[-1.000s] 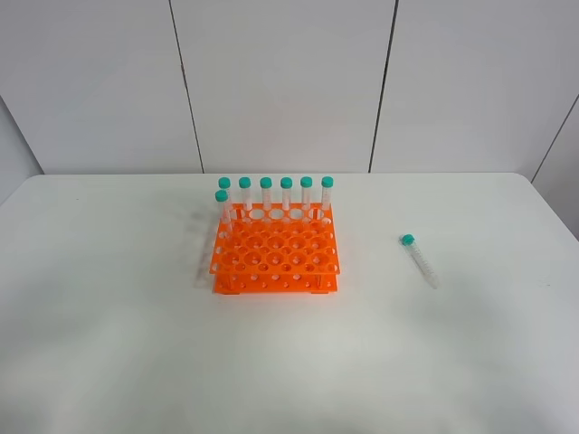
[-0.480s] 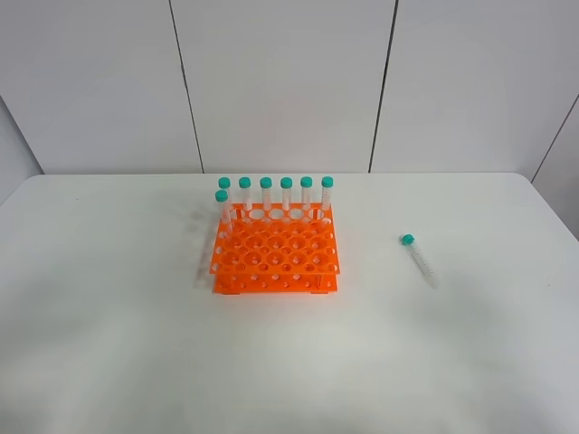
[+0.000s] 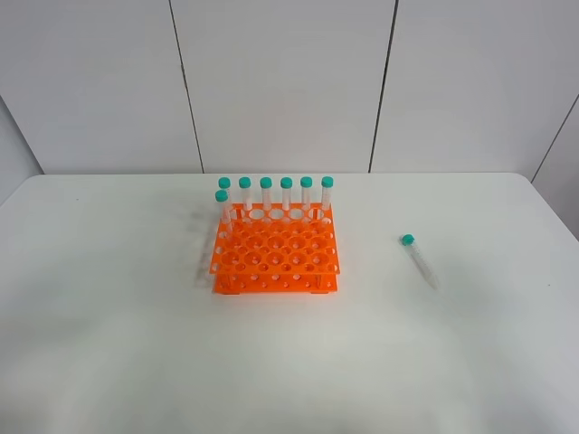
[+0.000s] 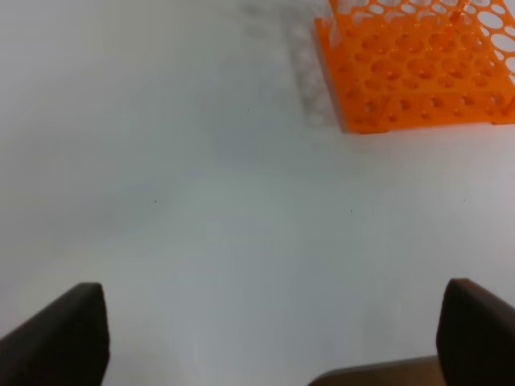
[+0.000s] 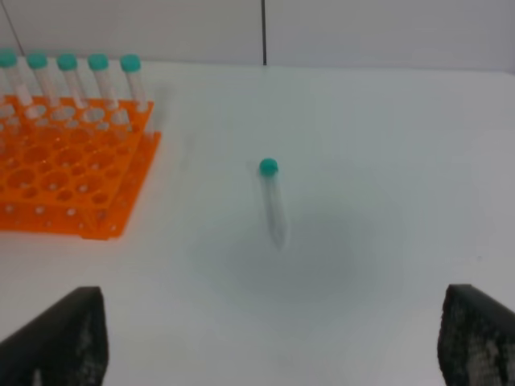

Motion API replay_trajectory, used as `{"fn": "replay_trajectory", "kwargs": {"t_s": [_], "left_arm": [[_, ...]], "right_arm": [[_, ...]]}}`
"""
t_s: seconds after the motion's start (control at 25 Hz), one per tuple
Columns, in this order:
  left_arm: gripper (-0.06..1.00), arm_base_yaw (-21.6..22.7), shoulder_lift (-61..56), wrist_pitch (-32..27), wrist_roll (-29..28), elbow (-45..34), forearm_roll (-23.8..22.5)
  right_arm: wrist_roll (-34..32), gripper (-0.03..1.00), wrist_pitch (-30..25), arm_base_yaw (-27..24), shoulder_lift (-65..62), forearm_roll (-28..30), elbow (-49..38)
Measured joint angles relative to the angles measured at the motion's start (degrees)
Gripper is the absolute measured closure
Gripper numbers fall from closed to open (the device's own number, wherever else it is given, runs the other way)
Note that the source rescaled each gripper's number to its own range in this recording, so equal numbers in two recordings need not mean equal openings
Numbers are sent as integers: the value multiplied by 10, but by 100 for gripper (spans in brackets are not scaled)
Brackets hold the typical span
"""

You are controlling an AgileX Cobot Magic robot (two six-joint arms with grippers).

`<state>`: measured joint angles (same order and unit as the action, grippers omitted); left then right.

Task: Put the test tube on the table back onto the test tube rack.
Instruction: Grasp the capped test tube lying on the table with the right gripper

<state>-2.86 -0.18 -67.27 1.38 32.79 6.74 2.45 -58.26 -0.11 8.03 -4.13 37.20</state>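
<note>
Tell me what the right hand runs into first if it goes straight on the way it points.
Probably the test tube, lying on the table centred ahead of the right hand. Nothing stands before it, though bare table might come first; depth is unclear.

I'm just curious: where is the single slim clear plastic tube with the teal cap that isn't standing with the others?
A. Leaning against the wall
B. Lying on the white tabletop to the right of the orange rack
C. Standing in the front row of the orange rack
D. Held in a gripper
B: the slim clear plastic tube with the teal cap lies flat on the white tabletop, right of the bright orange plastic rack and apart from it.
</note>
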Motion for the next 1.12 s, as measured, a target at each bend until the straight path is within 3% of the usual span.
{"fn": "replay_trajectory", "kwargs": {"t_s": [0.28,0.44,0.68,1.12], "left_arm": [[5,0,0,1,0,0,0],[5,0,0,0,0,0,0],[5,0,0,0,0,0,0],[5,0,0,0,0,0,0]], "right_arm": [[45,-3,39,0,227,-40,143],[74,2,30,0,383,-80,243],[104,9,7,0,588,-92,361],[121,10,13,6,849,-87,406]]}}
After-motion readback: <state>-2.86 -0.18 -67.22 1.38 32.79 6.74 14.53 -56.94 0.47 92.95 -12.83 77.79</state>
